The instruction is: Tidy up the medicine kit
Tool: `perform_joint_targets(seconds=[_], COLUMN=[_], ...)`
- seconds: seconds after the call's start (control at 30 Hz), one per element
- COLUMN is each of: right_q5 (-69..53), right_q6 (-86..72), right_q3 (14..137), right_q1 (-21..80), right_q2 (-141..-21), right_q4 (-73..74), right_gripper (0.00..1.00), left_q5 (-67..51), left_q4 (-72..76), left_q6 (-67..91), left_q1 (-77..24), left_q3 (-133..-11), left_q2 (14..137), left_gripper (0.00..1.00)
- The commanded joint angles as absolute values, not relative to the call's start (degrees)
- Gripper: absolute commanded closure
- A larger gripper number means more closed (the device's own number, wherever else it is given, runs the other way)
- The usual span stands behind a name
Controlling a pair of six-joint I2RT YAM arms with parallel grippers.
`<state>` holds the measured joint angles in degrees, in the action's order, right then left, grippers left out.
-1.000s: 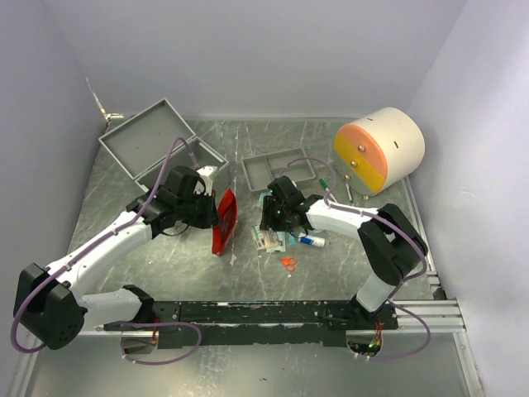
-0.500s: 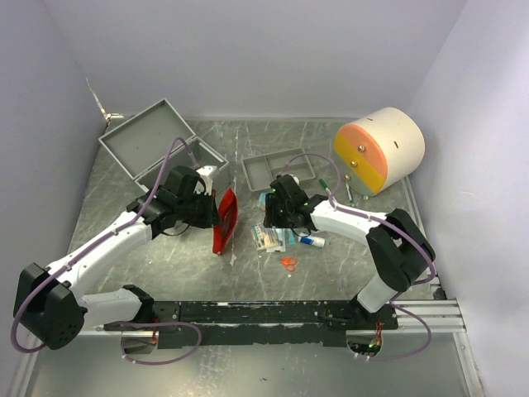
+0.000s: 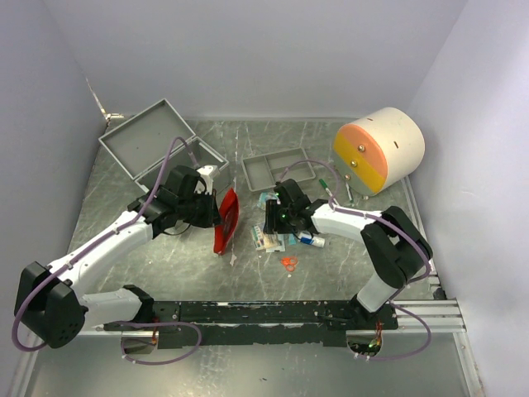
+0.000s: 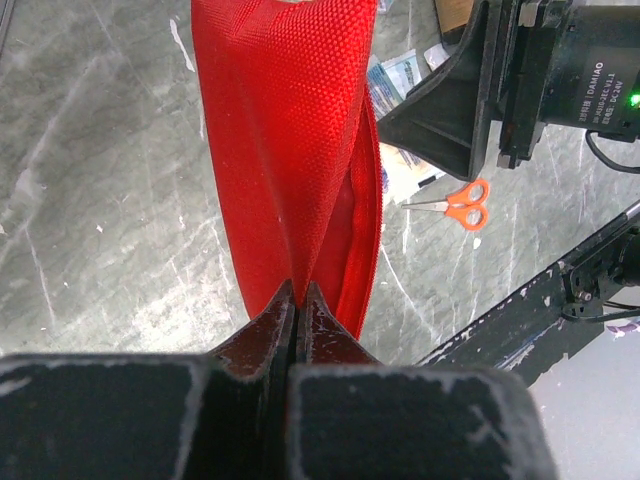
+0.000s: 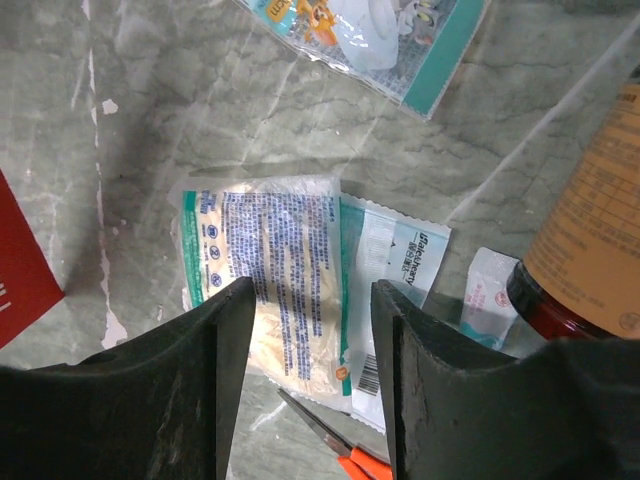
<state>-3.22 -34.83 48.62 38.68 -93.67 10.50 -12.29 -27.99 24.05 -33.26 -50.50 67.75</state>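
Just in front of the medicine kit (image 3: 145, 136), which lies open at the worktop's (image 3: 116, 207) far-left corner, long side diagonal, my left fingers (image 4: 262, 325) pinch a red pouch (image 4: 285, 130); that arm is nearer; well right of the kit, my right fingers (image 5: 205, 380) stand wide above a sachet (image 5: 275, 265).

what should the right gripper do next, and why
Probably lower the right gripper straight down and close on the flat cream sachet with blue print: its jaws stand open with that sachet framed between them on the grey marbled table, while the left gripper is shut on the red fabric pouch.
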Motion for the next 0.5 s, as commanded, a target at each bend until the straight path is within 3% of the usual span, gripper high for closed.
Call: perform_joint_targets(seconds=[0.0, 0.3, 0.47], right_q5=[-7.6, -5.6, -5.3], right_q6=[-34.6, -34.8, -34.6], right_q3=[46.6, 44.8, 44.7], right_q1=[38.0, 37.7, 37.7], right_q2=[-95.1, -93.5, -92.9], right_q4=[8.2, 5.4, 5.1], right_gripper=[0.51, 0.71, 0.91], left_q5=[-13.9, -13.8, -13.7], left_q4=[-25.7, -25.4, -25.4], left_q6=[24.4, 24.8, 24.8], left_q1=[-33.7, -33.7, -33.7], left_q3=[-51.2, -51.2, -51.3], left_q2=[68.3, 68.5, 68.4], left_gripper=[0.93, 0.93, 0.93])
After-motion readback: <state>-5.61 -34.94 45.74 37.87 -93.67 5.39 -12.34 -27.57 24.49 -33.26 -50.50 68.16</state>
